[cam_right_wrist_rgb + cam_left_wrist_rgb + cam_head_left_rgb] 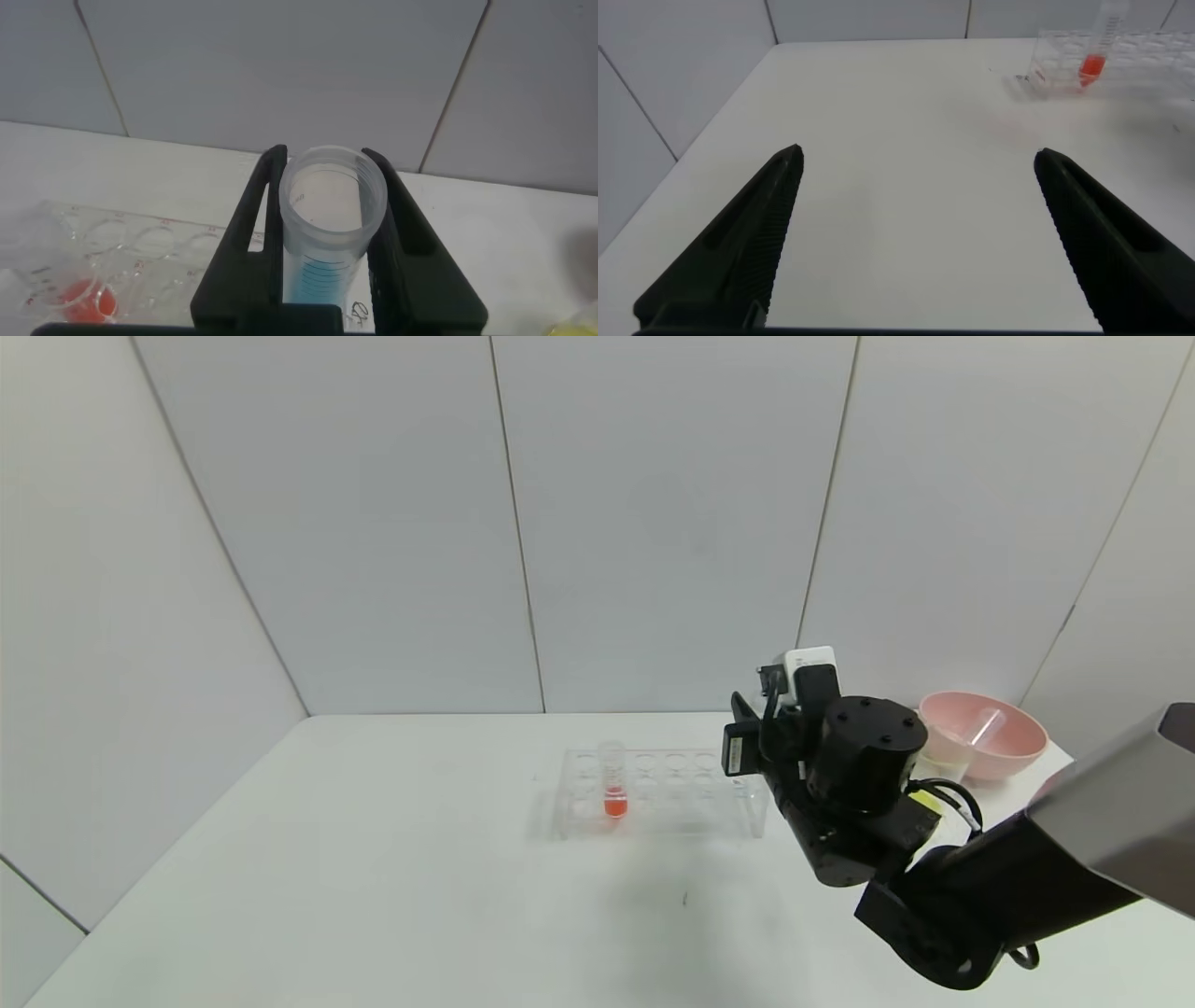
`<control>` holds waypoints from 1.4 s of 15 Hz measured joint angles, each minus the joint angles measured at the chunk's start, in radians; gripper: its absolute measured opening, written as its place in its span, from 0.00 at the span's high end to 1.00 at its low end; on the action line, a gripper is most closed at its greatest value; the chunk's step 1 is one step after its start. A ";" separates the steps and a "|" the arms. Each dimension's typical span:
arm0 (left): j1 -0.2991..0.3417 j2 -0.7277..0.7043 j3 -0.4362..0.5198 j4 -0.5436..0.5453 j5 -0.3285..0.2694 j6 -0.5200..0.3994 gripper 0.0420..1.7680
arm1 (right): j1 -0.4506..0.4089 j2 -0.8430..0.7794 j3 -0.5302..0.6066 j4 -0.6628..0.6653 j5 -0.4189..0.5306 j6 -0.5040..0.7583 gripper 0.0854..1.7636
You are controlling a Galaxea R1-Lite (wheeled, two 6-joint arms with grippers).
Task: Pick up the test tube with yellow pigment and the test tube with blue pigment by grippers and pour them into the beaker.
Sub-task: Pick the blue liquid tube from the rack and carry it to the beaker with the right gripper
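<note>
My right gripper (324, 154) is shut on the test tube with blue pigment (332, 219). The tube's open rim faces the camera and cyan-blue liquid sits low inside. In the head view the right gripper (747, 751) is at the right end of the clear tube rack (681, 803), and the arm hides the blue tube. The beaker (938, 767) shows only as a pale clear edge behind the right wrist, in front of the pink bowl. A yellow patch (577, 329) sits at the corner of the right wrist view. No tube with yellow liquid shows. My left gripper (917, 152) is open and empty over bare table.
An orange-red-liquid tube (613, 784) stands in the rack's left part and also shows in the left wrist view (1092, 56). A pink bowl (1013, 751) at the back right holds a clear tube (985, 726). White walls close the back and sides.
</note>
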 joint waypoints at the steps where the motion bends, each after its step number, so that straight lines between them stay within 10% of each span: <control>1: 0.000 0.000 0.000 0.000 0.000 0.000 0.00 | 0.001 -0.005 0.002 0.000 0.000 -0.001 0.71; 11: 0.000 0.000 0.000 0.000 0.000 0.000 0.00 | -0.025 -0.085 0.029 0.086 0.083 -0.006 0.71; 21: 0.000 0.000 0.000 0.000 0.000 0.000 0.00 | -0.502 -0.428 0.231 0.506 0.935 -0.063 0.71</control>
